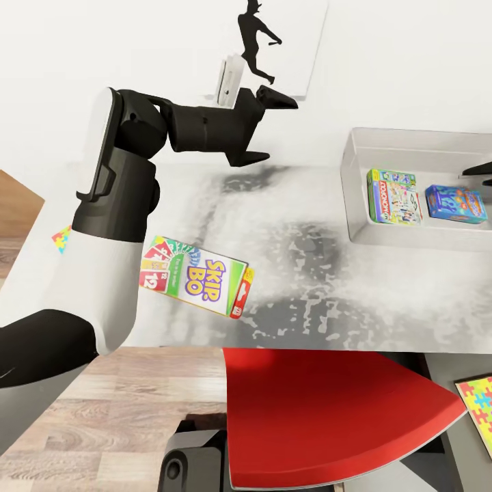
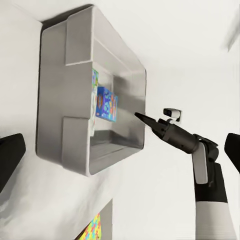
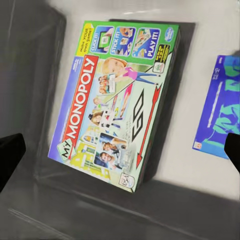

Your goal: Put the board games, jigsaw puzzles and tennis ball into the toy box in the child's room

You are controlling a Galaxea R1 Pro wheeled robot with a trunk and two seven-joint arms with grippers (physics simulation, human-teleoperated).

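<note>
the left arm (image 1: pixel 130 171) has glossy white shells, matte black joints and a black hand (image 1: pixel 263 126) (pointed fingers).

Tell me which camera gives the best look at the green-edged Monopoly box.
The right wrist view: the Monopoly box shows close up, its lettering readable, lying flat in the toy box. The head view shows it small beside the blue game. The left wrist view shows just a thin edge-on sliver of it behind the toy box's wall.

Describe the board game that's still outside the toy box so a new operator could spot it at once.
Start at the long light grey table and look at its near edge, just left of the red chair. The flat box lying there alone is white, green and red, lettered SKIP BO, unlike the green-edged Monopoly box and the blue box already inside the toy box.
</note>
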